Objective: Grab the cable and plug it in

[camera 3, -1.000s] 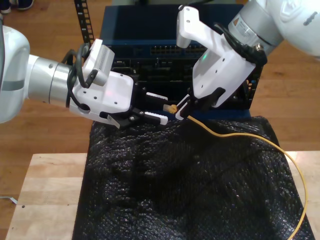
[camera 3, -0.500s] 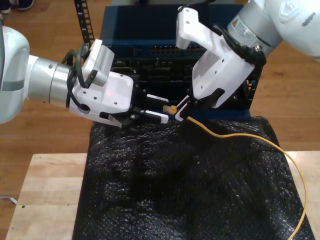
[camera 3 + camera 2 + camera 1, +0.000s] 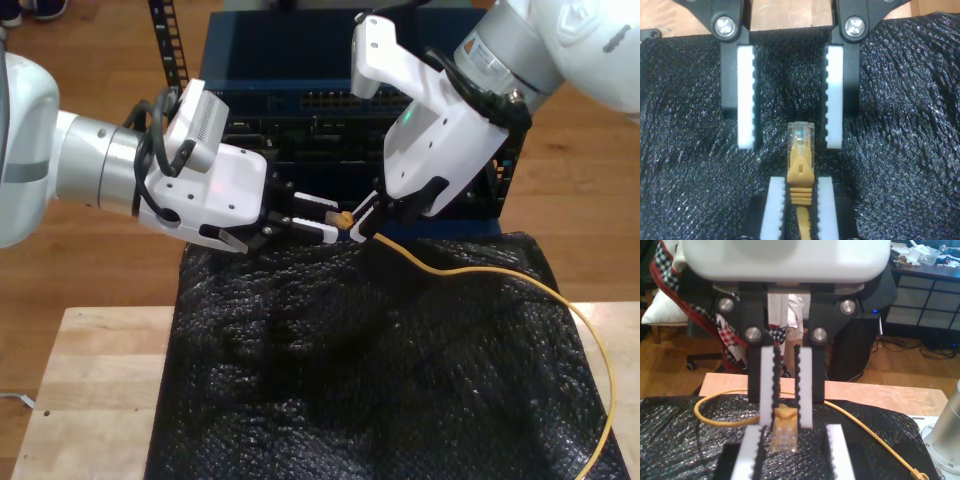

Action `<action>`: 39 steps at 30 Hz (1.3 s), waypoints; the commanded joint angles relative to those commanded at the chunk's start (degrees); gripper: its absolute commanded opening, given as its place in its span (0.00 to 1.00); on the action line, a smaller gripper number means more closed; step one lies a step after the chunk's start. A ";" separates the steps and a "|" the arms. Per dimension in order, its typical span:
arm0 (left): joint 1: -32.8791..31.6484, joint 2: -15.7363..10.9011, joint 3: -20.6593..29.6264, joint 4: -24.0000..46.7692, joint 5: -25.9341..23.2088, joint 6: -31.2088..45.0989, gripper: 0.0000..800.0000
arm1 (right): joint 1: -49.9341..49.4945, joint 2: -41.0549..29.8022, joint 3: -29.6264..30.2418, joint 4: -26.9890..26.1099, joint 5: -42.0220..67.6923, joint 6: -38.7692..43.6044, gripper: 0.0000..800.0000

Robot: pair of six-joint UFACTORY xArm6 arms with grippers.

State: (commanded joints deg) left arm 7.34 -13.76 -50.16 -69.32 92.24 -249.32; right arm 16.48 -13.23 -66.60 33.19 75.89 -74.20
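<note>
The yellow-orange cable (image 3: 480,270) trails over the black mat from the exterior view's right and rises to my first gripper (image 3: 358,222), which is shut on it just behind the clear plug (image 3: 344,217). In the second wrist view the plug (image 3: 801,135) sticks out past my first gripper (image 3: 800,181). My second gripper (image 3: 791,142) is open, one pad on each side of the plug tip and apart from it. In the exterior view my second gripper (image 3: 328,218) comes in from the left. The first wrist view has my first gripper (image 3: 786,422) clamping the plug (image 3: 785,435).
A dark blue rack unit (image 3: 330,100) with rows of ports stands behind both grippers. A black bubble-wrap mat (image 3: 350,370) covers the wooden table (image 3: 90,390). A black perforated rail (image 3: 170,45) leans at the exterior view's back left.
My second gripper has stayed in place and partly closed; its open fingers still flank the plug. My first gripper has held still with the cable.
</note>
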 joint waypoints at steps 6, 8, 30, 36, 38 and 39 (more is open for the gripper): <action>0.00 0.09 0.09 0.00 0.00 0.00 0.30 | 0.00 0.00 -0.09 0.00 0.00 0.00 0.01; -0.09 0.09 0.09 0.00 0.00 0.00 0.28 | 0.00 0.00 -0.09 0.00 0.00 0.00 0.01; -0.09 0.09 0.09 0.00 0.00 0.18 0.21 | 0.09 0.26 -0.09 0.00 0.09 0.00 0.01; 0.00 0.09 0.18 0.00 0.00 0.18 0.10 | 0.09 0.26 -0.09 0.09 0.09 -0.09 0.01; 0.00 0.09 0.35 0.09 -0.18 0.18 0.05 | 0.09 0.26 -0.09 0.09 0.09 -0.09 0.02; 0.00 0.09 0.44 0.09 -0.26 0.18 0.04 | 0.09 0.26 -0.09 0.00 0.09 -0.09 0.03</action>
State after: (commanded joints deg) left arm 7.34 -13.67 -49.73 -69.23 91.98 -249.14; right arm 16.57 -12.97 -66.69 33.19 75.98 -74.29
